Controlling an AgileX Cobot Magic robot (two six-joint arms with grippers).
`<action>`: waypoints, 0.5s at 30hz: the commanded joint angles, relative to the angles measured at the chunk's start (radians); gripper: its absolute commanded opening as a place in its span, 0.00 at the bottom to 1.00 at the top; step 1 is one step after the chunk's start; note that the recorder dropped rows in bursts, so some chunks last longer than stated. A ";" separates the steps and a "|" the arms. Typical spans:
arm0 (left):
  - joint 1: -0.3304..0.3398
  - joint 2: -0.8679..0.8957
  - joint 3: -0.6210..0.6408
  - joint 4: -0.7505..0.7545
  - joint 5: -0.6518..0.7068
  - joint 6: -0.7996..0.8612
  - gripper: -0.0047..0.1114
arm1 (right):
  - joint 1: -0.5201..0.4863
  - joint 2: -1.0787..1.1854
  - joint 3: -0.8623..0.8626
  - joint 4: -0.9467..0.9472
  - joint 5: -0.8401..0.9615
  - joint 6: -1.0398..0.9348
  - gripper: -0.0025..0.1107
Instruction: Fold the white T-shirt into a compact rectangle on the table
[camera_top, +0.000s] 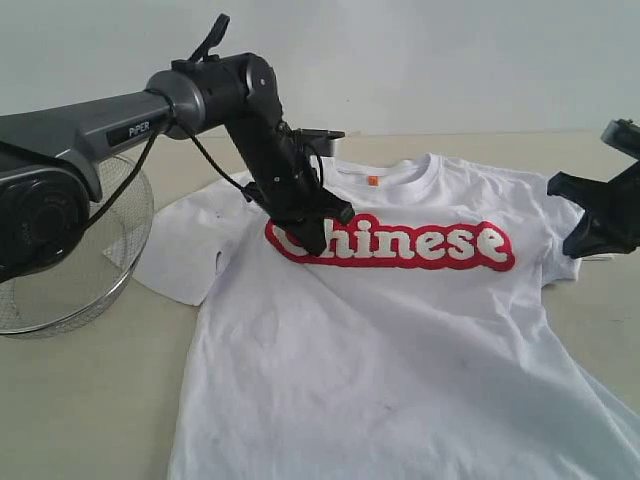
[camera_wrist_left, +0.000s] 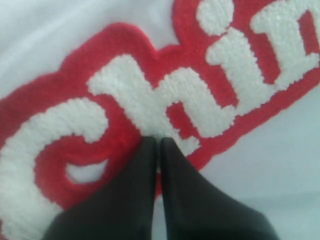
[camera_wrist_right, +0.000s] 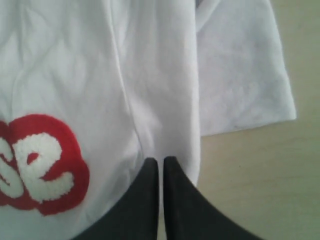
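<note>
**Exterior view.** A pale beige desk (camera_top: 90, 400) is running back to a plain light wall (camera_top: 450, 60). The white T-shirt (camera_top: 400, 340) is lying flat and face up on the desk, with its collar toward 12 o'clock and its hem running off the frame at 6 o'clock. The red-and-white lettering (camera_top: 420, 245) is reading "Chinese" across the chest, and an orange neck tag (camera_top: 372, 180) is sitting inside the collar. A wire-mesh basket (camera_top: 60, 300) is standing on the desk at 9 o'clock of the shirt, just beside the spread sleeve. The left arm (camera_top: 100, 130) is reaching in from 9 o'clock. The left claw (camera_top: 312, 240) is pointing down onto the first letter of the lettering. The right claw (camera_top: 575, 240) is hanging at 3 o'clock, over the shirt's other shoulder edge.

**Left wrist view.** The left claw (camera_wrist_left: 158, 142) is closed, its two dark fingers pressed together with only a thin seam between them. Its tips are sitting at the foot of the "h" in the lettering (camera_wrist_left: 150, 100), with white shirt fabric (camera_wrist_left: 270, 165) beyond the red border.

**Right wrist view.** The right claw (camera_wrist_right: 161, 162) is closed likewise, fingers together. Its tips are lying over the side edge of the shirt body (camera_wrist_right: 75, 65), near the sleeve (camera_wrist_right: 240, 75). Bare desk (camera_wrist_right: 260, 175) is showing beside the fabric, and the letters "se" (camera_wrist_right: 40, 165) are sitting close by.
</note>
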 joint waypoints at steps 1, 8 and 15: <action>0.013 0.037 0.013 0.063 0.000 -0.008 0.08 | -0.001 -0.001 -0.010 0.000 -0.092 -0.001 0.02; 0.013 0.037 0.013 0.056 0.000 -0.008 0.08 | -0.001 0.057 -0.089 -0.103 -0.084 0.104 0.02; 0.013 0.037 0.013 0.059 0.000 -0.005 0.08 | -0.028 0.059 -0.103 -0.123 -0.089 0.104 0.02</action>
